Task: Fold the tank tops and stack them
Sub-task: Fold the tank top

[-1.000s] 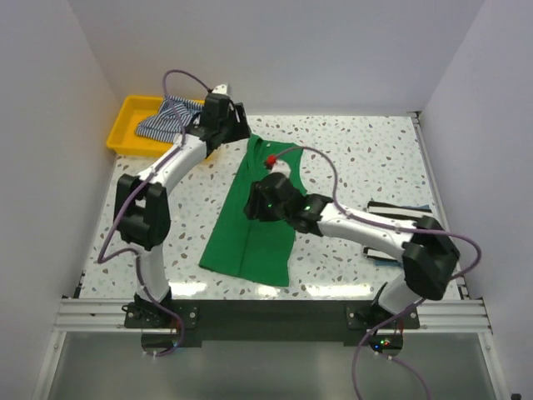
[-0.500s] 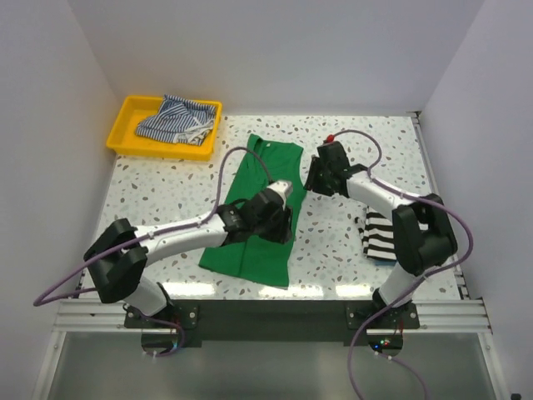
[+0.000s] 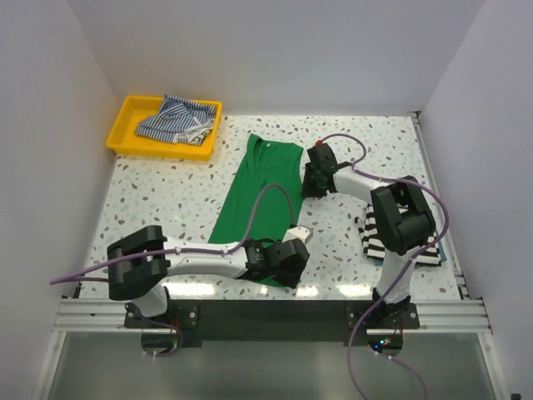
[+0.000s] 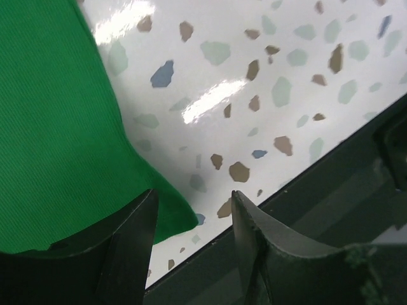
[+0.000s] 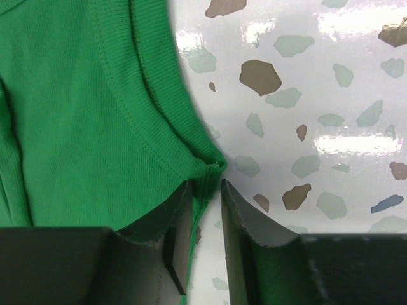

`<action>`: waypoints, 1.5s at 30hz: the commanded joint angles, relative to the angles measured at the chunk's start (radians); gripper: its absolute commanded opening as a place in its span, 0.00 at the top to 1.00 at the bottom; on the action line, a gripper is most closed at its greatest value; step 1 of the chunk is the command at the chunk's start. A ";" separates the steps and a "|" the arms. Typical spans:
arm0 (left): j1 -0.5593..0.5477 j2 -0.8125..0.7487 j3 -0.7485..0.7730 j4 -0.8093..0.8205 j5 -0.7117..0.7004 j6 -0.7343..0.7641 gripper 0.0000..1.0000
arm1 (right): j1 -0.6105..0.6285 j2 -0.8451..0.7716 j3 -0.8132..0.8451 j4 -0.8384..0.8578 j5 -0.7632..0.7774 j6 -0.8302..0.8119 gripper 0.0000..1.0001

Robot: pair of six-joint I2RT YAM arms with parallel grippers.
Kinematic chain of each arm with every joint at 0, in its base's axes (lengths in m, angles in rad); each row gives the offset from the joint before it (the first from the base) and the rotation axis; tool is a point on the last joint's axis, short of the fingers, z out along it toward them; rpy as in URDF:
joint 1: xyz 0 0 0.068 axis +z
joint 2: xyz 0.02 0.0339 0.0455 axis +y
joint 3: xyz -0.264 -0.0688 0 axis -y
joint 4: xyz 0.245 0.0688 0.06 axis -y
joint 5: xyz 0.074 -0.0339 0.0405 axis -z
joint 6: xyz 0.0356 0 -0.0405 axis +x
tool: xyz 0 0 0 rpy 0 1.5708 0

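Note:
The green tank top [image 3: 260, 196] lies spread flat on the table, neck end far. My left gripper [image 3: 291, 262] is open at its near right corner, which lies by the left finger [image 4: 137, 244] in the left wrist view [image 4: 57, 127]. My right gripper [image 3: 312, 179] is at its right edge near the armhole. Its jaws stand narrowly apart astride the hem [image 5: 206, 175], with table showing in the gap. The blue-and-white striped top [image 3: 173, 119] lies crumpled in the yellow tray. The black-and-white striped top [image 3: 379, 237] lies folded at the right, partly under my right arm.
The yellow tray [image 3: 125, 133] stands at the far left corner. The table's dark front rail [image 4: 331, 190] runs just beyond the left gripper's fingers. White walls enclose the table on three sides.
My left arm swung from the tray down to the green top's near right corner. My right gripper left the middle of the top and went to its right edge by the armhole.

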 commanded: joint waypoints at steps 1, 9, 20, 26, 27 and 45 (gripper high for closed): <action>-0.036 0.045 0.037 -0.071 -0.123 -0.049 0.46 | -0.005 0.018 0.018 0.034 0.019 0.001 0.74; -0.112 0.142 0.138 -0.194 -0.233 -0.070 0.50 | -0.011 0.019 -0.002 0.049 0.028 0.012 0.89; -0.155 0.099 0.122 -0.116 -0.203 -0.053 1.00 | -0.054 -0.020 -0.010 -0.007 0.098 -0.016 1.00; -0.153 -0.014 0.023 0.028 -0.146 -0.060 1.00 | -0.055 -0.085 0.005 -0.063 0.126 -0.043 1.00; -0.155 -0.037 0.013 0.041 -0.143 -0.064 1.00 | -0.055 -0.088 0.010 -0.073 0.128 -0.046 1.00; -0.032 -0.355 -0.317 0.093 -0.175 -0.254 1.00 | 0.069 0.007 0.229 -0.171 0.157 -0.016 1.00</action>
